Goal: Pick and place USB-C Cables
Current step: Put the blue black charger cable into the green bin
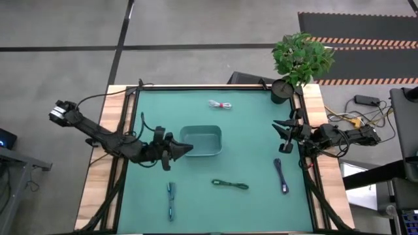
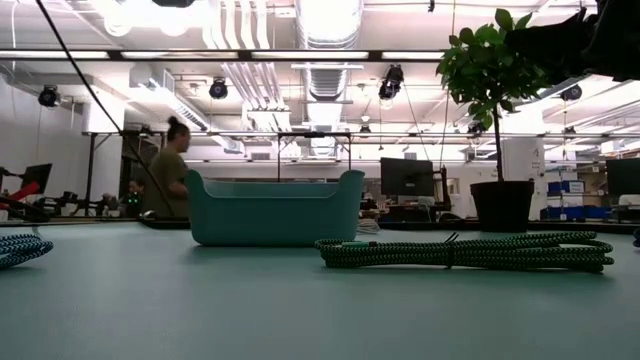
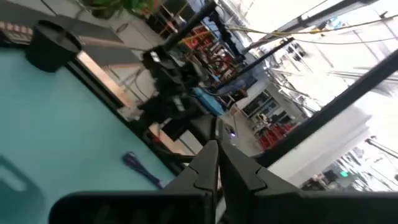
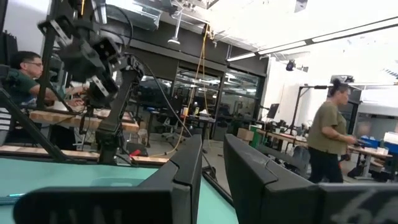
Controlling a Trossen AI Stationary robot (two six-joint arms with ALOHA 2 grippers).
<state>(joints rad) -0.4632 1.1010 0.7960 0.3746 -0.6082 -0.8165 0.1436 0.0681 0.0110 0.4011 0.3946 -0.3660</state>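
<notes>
Green cable (image 1: 230, 185), no legible markings

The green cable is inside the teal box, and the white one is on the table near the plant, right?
Not quite. The green cable is not in the teal box; it lies on the table in front of the box, apart from it, as the high view shows. The white cable does lie on the table on the plant's side.

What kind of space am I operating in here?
Probably an open-plan robotics lab or workshop: exposed ceiling ducts, workbenches with monitors, another robot arm rig, and people working beyond the table.
</notes>
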